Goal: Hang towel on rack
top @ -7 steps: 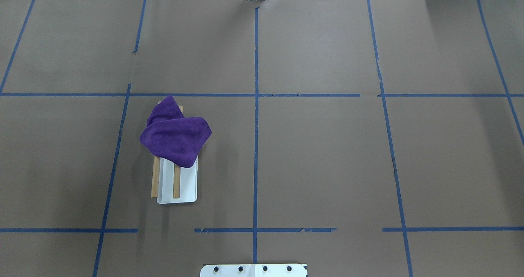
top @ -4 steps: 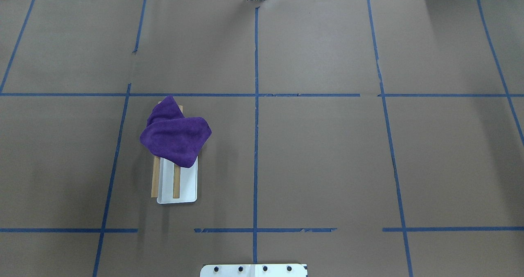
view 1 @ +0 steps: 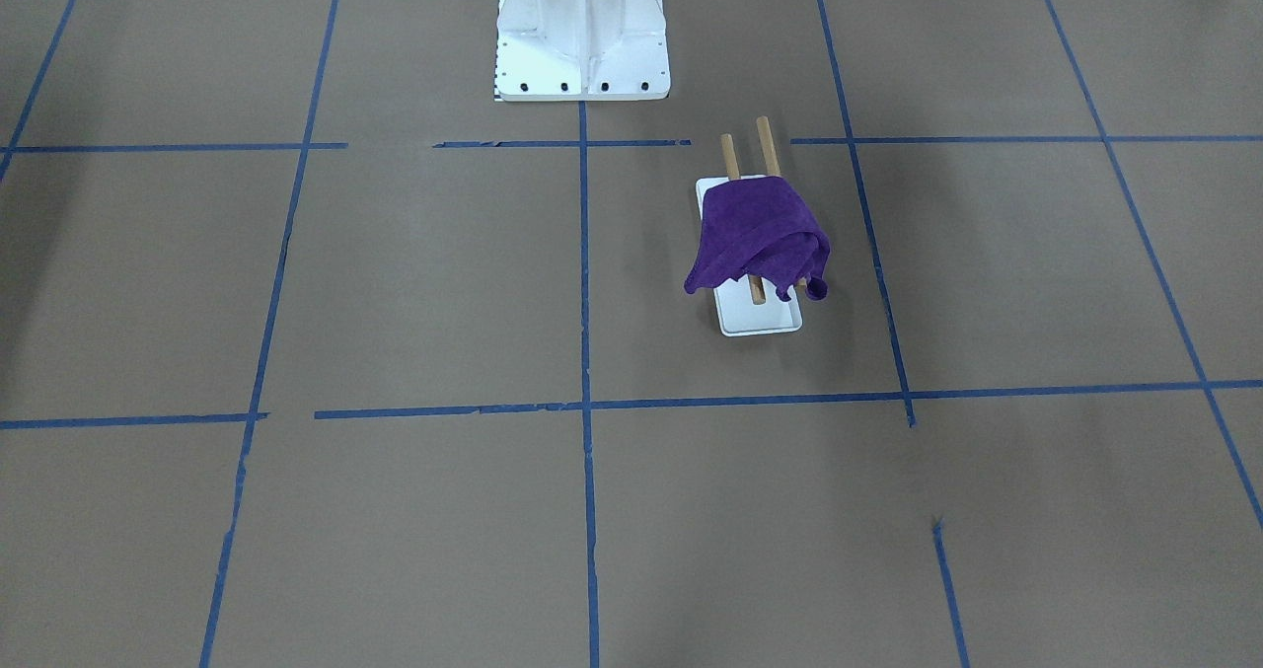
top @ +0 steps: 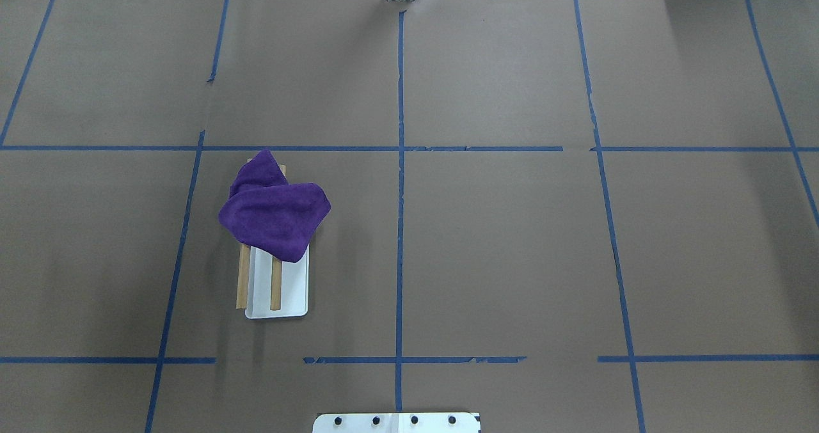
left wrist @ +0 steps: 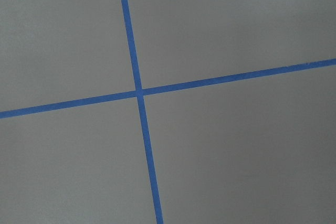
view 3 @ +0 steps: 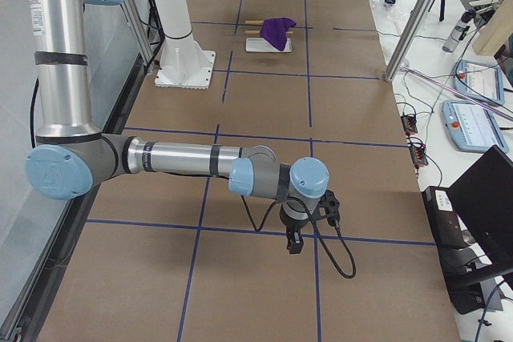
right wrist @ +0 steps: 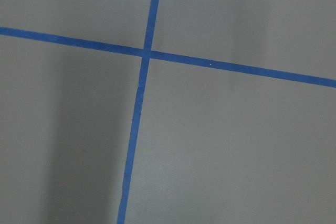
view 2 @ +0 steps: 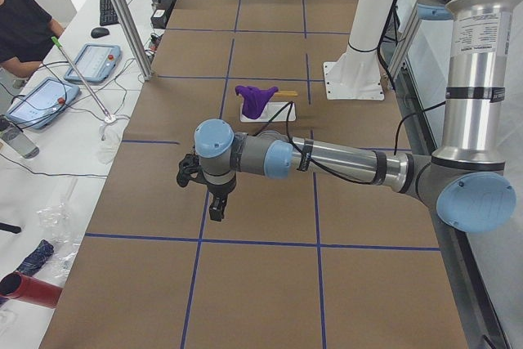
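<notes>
A purple towel lies draped in folds over the far half of the rack, a white flat base with two wooden rods. It hangs the same way in the front view, towel over rack. The left gripper shows only in the exterior left view, far from the towel, above bare table; I cannot tell if it is open or shut. The right gripper shows only in the exterior right view, far from the towel; I cannot tell its state either. Both wrist views show only brown paper and blue tape.
The large white bolted pedestal stands at the robot's side of the table, near the rack. Blue tape lines cross the brown table cover. Operators' tablets and a metal post stand beyond the far table edge.
</notes>
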Available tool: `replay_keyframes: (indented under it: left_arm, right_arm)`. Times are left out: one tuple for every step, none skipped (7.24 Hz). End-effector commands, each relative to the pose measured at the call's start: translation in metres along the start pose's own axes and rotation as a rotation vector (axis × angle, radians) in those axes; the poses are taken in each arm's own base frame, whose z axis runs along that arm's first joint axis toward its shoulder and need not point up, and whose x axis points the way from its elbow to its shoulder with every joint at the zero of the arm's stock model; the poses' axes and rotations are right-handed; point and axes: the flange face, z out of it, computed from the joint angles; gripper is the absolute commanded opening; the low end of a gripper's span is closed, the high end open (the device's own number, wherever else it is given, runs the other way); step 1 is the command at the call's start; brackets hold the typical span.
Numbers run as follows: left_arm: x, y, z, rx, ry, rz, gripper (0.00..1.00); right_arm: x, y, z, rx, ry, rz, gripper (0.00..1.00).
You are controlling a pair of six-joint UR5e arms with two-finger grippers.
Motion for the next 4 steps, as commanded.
replay_keyframes:
  left_arm:
    - [0.004,-0.001,-0.003,0.007,0.005,0.011,1.0]
    - [0.002,-0.001,-0.001,0.0,0.007,0.006,1.0]
    - [0.0,-0.005,0.002,-0.009,0.003,-0.002,1.0]
    - [-0.011,-0.003,0.013,-0.031,0.006,-0.023,1.0]
  right_arm:
    - [-0.015,-0.012,-0.01,0.021,0.0,0.021,1.0]
    - [-0.026,-0.015,-0.014,0.028,0.001,0.066,1.0]
    - [-0.03,-0.016,-0.009,0.018,0.003,0.059,1.0]
    - [-0.037,-0.018,-0.005,0.011,-0.003,0.054,1.0]
